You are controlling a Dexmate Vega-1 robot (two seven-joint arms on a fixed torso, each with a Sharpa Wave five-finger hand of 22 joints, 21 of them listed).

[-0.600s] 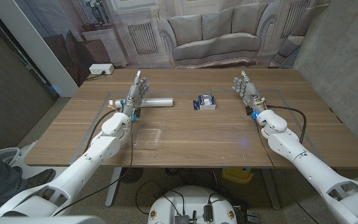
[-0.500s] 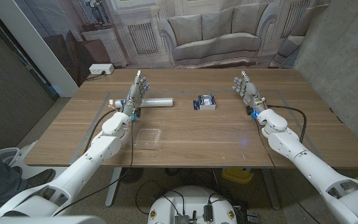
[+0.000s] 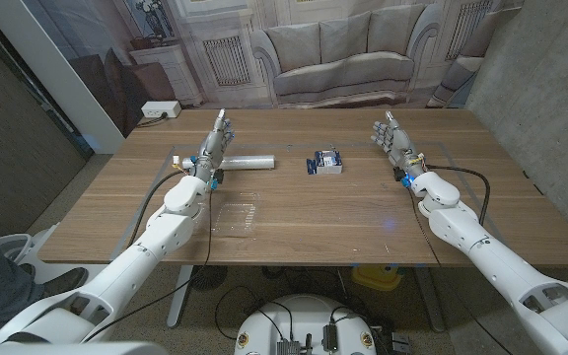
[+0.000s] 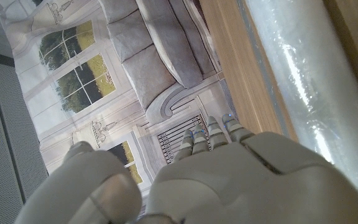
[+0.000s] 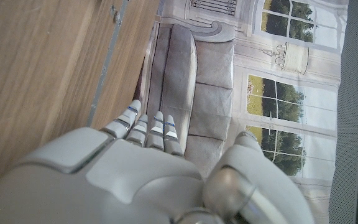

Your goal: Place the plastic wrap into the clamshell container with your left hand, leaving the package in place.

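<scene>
The plastic wrap (image 3: 248,160), a roll in clear film, lies on its side on the desk's left half, closer to the far edge than to the near one, its length running roughly parallel to that edge. The left hand (image 3: 215,144) stands just beside the roll's left end with fingers extended and apart, holding nothing; the left wrist view shows the roll (image 4: 303,81) running close alongside the hand (image 4: 229,180), which reads as a hand lined up for a grasp it has not yet made. The clamshell container (image 3: 236,214), clear and lying open, sits nearer the near edge and almost straight below the roll, probably so the carry is short and stays on the left arm's side. The small blue-and-white package (image 3: 326,162) rests near the desk's middle, well apart from the roll, so it can stay undisturbed. The right hand (image 3: 391,137) is raised over the desk's right half, fingers spread and empty, clear of the work.
</scene>
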